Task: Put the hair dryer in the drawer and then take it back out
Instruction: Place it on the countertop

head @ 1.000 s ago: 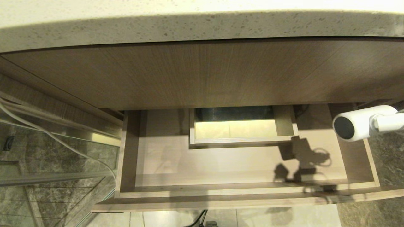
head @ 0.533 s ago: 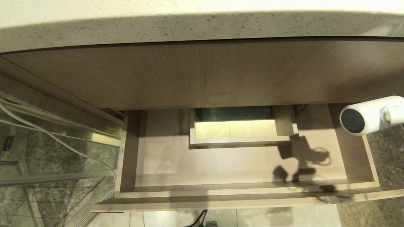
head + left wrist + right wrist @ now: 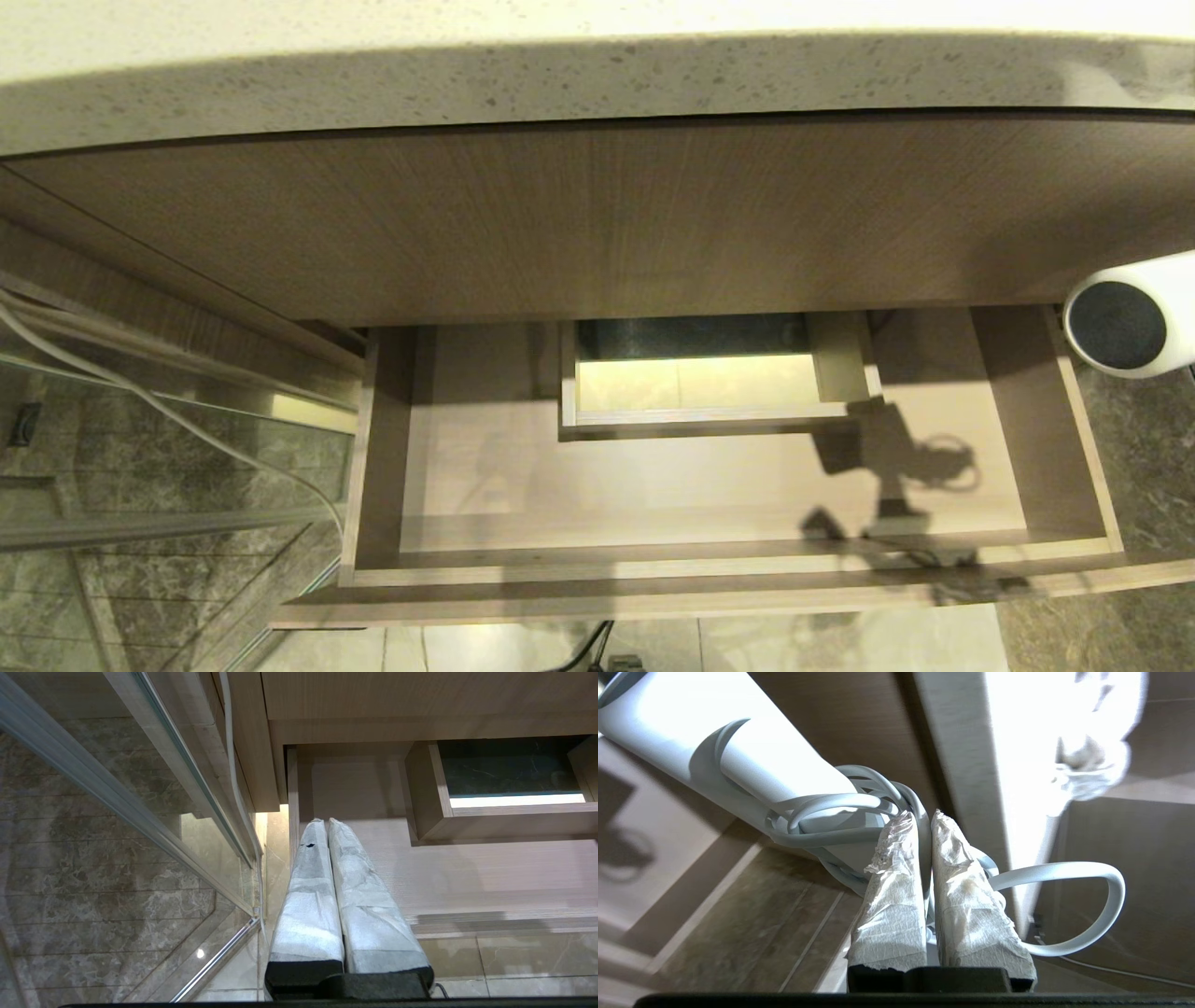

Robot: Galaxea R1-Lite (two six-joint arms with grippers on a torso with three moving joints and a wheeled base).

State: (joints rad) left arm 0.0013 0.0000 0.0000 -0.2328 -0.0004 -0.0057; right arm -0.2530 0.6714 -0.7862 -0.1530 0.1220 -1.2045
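The white hair dryer (image 3: 1134, 322) hangs at the head view's right edge, above and outside the drawer's right wall, its dark-grey mouth facing left. In the right wrist view my right gripper (image 3: 923, 817) is shut on the wound cord of the hair dryer (image 3: 738, 760), and one cord loop (image 3: 1092, 872) swings free. The light-brown drawer (image 3: 1046, 439) stands pulled out with nothing on its floor; a boxed cutout (image 3: 709, 425) sits at its back. My left gripper (image 3: 322, 823) is shut on nothing, parked over the drawer's left wall (image 3: 292, 793).
A speckled stone countertop (image 3: 597, 84) overhangs a tall wood-grain panel (image 3: 597, 224) above the drawer. A glass partition (image 3: 168, 485) with white cables (image 3: 140, 397) stands to the left. Marble floor tiles lie below.
The hair dryer has moved up and to the right, from over the drawer's right back corner to beyond its right wall. Its shadow on the drawer floor has shifted a little.
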